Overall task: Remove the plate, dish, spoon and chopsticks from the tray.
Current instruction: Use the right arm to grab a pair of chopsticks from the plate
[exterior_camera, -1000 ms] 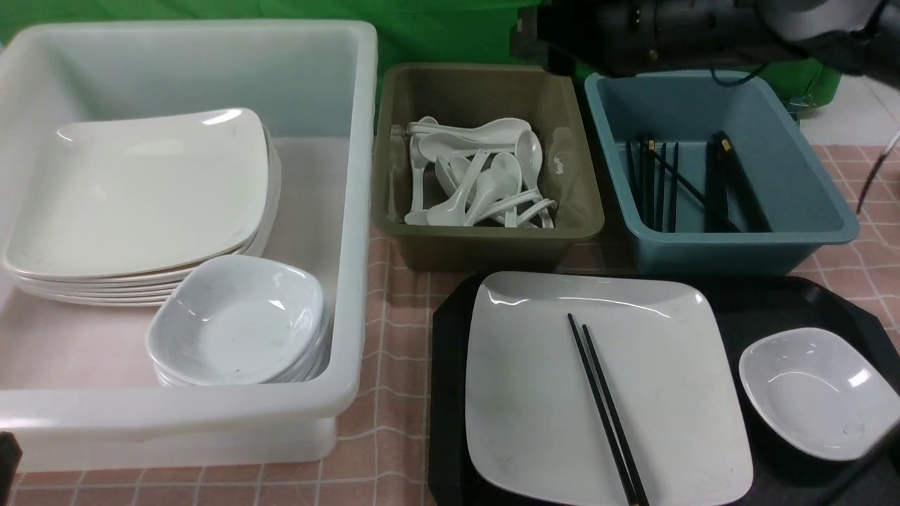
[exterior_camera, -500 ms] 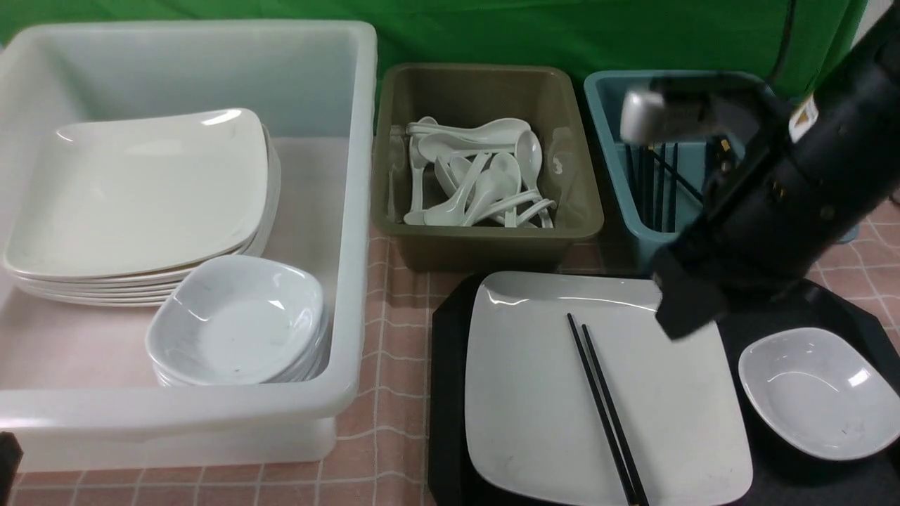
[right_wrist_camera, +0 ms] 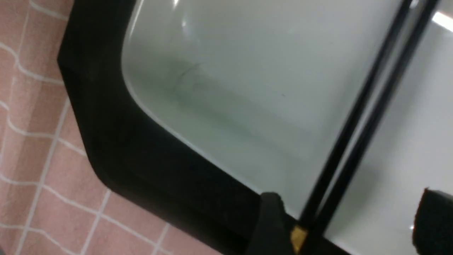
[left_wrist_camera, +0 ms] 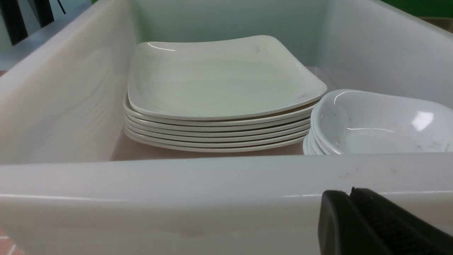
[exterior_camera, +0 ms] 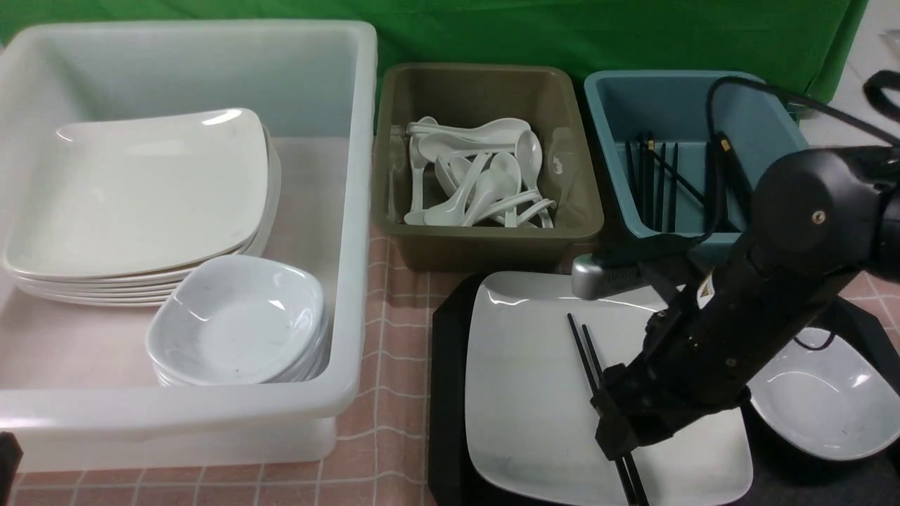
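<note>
**Wide-open right claw low over the chopsticks**

Found the right claw low over the plate, its fingers spread wide and gripping nothing. Saw the chopsticks lying side by side on the plate and passing straight through the gap between those fingers. Noted one gold end just beside one finger; could not tell whether touching.

Placed the plate directly beneath the claw, flat on the tray, with the black rim reaching out to the claw's left. Placed the dish to the claw's right, on the same tray, just beside the plate and partly hidden behind the arm.

Saw, beyond the claw and a little to its left, an olive tub holding a heap of white spoons. Could not tell the task's own spoon from the rest. Saw, beyond the claw and to its right, a blue tub with more black sticks inside.

Noted, well apart to the claw's left, a big white tub holding a stack of plates and a stack of dishes. Found the left claw further left again, just outside that tub's near wall, fingers pressed together and empty. Saw a pink checked cloth underneath everything.
</note>
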Controlling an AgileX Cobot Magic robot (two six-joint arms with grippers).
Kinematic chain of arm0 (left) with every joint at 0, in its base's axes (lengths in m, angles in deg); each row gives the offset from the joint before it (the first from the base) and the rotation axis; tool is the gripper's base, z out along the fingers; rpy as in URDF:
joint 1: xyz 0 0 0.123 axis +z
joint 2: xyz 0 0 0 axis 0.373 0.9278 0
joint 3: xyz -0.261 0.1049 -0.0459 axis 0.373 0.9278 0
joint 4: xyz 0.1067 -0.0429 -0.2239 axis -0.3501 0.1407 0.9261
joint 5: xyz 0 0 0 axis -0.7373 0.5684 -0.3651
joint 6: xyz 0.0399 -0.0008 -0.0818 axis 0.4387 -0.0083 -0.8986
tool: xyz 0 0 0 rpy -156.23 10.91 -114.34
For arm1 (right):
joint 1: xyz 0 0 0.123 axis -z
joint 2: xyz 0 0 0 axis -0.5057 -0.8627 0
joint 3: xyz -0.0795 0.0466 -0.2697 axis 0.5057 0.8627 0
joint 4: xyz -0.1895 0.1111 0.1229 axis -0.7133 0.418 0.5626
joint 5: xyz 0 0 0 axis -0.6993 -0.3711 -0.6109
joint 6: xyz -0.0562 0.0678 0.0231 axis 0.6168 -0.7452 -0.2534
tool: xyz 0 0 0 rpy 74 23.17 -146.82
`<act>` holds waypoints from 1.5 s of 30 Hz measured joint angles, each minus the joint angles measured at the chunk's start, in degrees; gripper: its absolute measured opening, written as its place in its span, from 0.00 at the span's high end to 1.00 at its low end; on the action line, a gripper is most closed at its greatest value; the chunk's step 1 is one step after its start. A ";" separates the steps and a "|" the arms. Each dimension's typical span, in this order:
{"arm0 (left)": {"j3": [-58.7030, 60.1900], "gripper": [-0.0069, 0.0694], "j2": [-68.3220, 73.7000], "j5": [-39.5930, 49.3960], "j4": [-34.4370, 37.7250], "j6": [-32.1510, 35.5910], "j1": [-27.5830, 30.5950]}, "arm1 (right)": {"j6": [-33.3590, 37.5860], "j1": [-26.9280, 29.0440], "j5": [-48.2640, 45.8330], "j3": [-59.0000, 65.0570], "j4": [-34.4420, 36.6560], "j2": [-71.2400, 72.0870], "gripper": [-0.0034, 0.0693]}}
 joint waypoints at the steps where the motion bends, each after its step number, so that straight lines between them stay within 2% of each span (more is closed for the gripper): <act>1: 0.00 0.88 0.00 0.00 0.00 0.00 0.00 | -0.15 -0.24 0.16 0.00 -0.12 -0.19 0.19; 8: 0.00 0.88 0.00 0.00 0.00 -0.05 0.00 | -2.62 -1.11 2.73 0.04 -3.53 -6.41 0.18; 19: 0.00 0.88 0.00 0.00 0.00 0.00 0.00 | -3.09 -1.11 5.52 0.04 -4.09 -8.41 0.19; 24: 0.00 0.88 0.00 0.00 0.00 0.00 0.00 | -3.24 -1.11 5.60 0.04 -4.09 -8.44 0.33; 28: 0.00 0.88 0.00 0.00 0.00 0.00 0.00 | -3.32 -1.11 5.65 0.11 -4.09 -8.75 0.64; 30: 0.00 0.88 0.00 0.00 0.00 0.00 0.00 | -3.23 -1.11 5.64 0.14 -4.09 -8.81 0.71; 38: 0.00 0.88 0.00 0.00 0.00 0.00 0.00 | -3.04 -1.11 5.15 0.14 -4.09 -8.76 0.72; 45: 0.00 0.88 0.00 0.00 0.00 0.00 0.00 | -1.77 -1.11 -1.04 0.02 -4.03 -2.89 0.72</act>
